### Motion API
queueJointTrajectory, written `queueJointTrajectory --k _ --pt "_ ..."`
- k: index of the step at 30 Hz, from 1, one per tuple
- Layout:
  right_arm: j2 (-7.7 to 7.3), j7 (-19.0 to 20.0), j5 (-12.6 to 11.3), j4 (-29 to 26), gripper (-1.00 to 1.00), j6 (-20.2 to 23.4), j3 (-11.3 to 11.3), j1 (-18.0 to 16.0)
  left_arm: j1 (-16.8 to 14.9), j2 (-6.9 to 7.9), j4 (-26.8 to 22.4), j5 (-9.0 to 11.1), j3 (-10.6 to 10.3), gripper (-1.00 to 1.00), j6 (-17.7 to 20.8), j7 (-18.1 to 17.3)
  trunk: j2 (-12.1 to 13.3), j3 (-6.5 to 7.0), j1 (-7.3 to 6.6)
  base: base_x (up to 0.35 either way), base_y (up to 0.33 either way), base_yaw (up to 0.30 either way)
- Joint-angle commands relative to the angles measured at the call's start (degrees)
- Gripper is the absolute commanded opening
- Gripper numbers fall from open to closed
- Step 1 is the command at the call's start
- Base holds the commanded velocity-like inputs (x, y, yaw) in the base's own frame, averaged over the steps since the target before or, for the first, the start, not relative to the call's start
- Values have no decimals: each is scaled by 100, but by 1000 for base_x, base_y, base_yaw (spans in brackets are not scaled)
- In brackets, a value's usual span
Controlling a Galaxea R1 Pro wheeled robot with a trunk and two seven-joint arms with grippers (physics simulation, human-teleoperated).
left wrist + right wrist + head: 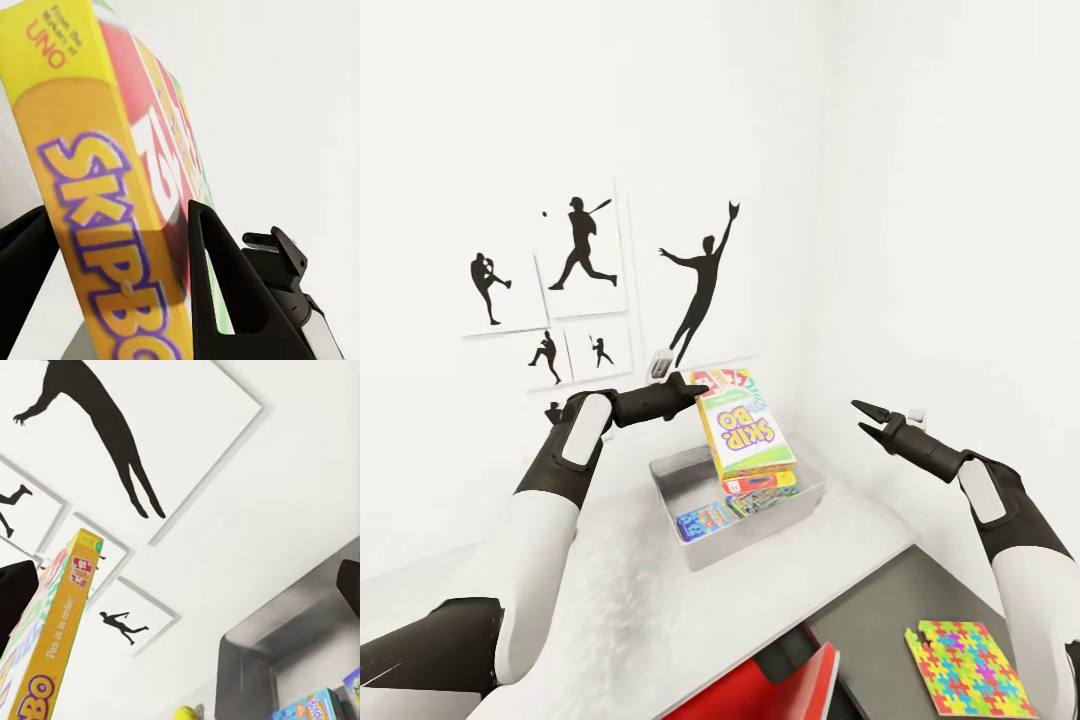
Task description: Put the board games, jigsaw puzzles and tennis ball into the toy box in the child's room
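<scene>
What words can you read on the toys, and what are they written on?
"SKIP BO": cover of the yellow game box held by the left claw.
"UNO": small red word on that box's yellow edge.
"Fun is in order": the same box's edge.
Blue box in the toy box: too small to read.

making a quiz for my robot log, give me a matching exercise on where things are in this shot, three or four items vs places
Things:
1. Skip-Bo box
2. blue game box
3. jigsaw
4. right gripper

Places or states:
A. lying flat on the dark lower desk section
B. open, holding nothing, off to the tub's side
C. lying in the bottom of the grey tub
D. held tilted over the tub by the left gripper

Pairs: 1-D, 2-C, 3-A, 4-B
</scene>
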Motion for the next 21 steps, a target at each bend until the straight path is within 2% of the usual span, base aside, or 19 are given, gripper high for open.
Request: queueJointTrajectory --k 1,21 --pt "-1 6 -15 3 100 34 -8 -2 -3 -8 2 -32 29 -100 36 -38 -4 -3 2 0 -16 0" --pt "1 -19 -15 -38 100 20 -4 -2 -4 -2 2 -35 37 -100 47 -22 -4 -3 2 0 -2 0"
